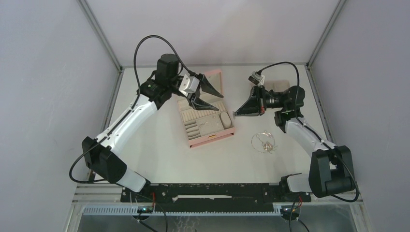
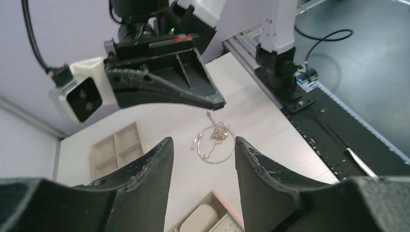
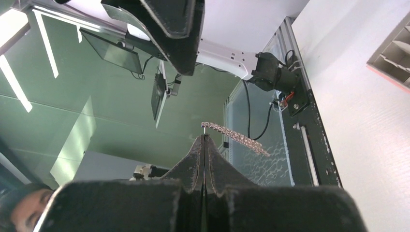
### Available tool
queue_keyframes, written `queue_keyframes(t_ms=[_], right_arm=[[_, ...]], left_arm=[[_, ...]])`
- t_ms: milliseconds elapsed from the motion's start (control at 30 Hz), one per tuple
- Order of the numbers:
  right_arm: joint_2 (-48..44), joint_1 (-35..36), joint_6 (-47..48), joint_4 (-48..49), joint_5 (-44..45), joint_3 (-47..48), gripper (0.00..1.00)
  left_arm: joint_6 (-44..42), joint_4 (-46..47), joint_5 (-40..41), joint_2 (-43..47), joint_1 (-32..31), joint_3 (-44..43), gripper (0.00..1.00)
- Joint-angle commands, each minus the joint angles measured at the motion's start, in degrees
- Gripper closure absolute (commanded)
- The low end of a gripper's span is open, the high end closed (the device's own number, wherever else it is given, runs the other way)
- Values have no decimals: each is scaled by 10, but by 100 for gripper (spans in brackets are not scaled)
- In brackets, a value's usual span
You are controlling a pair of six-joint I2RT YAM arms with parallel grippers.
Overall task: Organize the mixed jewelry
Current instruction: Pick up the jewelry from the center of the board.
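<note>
on the pale desk (image 1: pixel 159 145) the mixed jewelry (image 1: pixel 263 141) is heaped right of the pink box (image 1: pixel 212 139), one glittering strip (image 3: pixel 234 137) is pinched in the closed right claw (image 1: pixel 235 114), best lowered slowly over a free compartment, while the left claw (image 1: pixel 219 100) is held apart above the box.

The top view looks down from above and behind the arms over the whole bench (image 1: pixel 159 159). The left wrist view, close behind the left pincer (image 2: pixel 203 141), faces the near right corner, sharing the right pincer (image 2: pixel 215 101) and mixed jewelry (image 2: pixel 215 145) with it. The right wrist view, rolled sideways, looks beyond the near edge
</note>
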State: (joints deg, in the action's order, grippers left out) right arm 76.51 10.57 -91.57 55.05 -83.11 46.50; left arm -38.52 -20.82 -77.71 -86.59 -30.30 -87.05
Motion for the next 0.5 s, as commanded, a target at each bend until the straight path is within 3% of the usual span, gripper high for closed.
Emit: queue_keyframes(t_ms=[0, 467], right_arm=[[-18, 10, 22, -5, -12, 23, 100], [0, 47, 33, -12, -37, 63, 100]], left_arm=[[18, 19, -76, 9, -11, -26, 45], [146, 105, -80, -16, -38, -4, 48]])
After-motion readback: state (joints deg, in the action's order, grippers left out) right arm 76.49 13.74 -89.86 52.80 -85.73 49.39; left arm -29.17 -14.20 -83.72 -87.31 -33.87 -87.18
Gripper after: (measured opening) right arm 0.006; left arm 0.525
